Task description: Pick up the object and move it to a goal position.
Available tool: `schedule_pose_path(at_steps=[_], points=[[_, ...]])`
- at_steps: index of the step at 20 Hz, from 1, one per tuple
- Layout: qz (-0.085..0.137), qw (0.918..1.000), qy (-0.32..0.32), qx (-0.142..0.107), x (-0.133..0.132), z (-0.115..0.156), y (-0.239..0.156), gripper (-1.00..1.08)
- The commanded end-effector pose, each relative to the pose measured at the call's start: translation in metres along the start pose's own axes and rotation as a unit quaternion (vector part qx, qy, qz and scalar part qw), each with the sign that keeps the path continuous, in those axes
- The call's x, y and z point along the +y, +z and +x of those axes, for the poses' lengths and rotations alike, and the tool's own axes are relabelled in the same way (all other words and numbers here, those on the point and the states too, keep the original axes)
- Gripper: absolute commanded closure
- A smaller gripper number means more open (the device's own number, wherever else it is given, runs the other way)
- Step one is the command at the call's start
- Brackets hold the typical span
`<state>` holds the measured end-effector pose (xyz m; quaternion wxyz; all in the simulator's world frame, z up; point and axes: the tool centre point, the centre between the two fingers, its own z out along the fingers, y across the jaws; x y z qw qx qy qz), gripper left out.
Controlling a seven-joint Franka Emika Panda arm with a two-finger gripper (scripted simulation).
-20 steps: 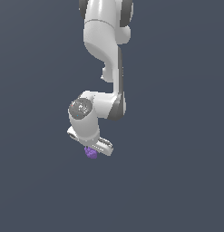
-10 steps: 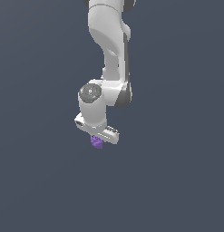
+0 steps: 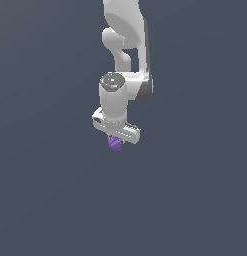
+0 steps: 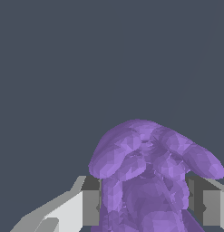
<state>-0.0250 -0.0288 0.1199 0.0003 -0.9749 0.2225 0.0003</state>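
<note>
I see my gripper clamped on the purple bumpy clump; its fingers press both sides of it.

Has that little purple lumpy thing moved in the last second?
Yes. The small purple lumpy clump, held in the white end effector, has shifted toward the exterior view's right and slightly up within the frame.

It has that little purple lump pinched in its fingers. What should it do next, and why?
Probably carry on moving the purple lump toward its goal, grip unchanged. The wrist view shows a finger on each side of it, and the gripper hangs over bare surface. No goal marker is visible.
</note>
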Motion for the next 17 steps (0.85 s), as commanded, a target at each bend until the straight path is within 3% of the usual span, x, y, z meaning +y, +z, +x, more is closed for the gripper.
schedule_pose_path(at_steps=[1, 9, 17], points=[[0.000, 1.0000, 0.000, 0.000, -0.002, -0.013, -0.006, 1.08], [0.000, 1.0000, 0.000, 0.000, -0.006, -0.039, -0.020, 1.08], [0.000, 1.0000, 0.000, 0.000, -0.007, -0.041, -0.021, 1.08]])
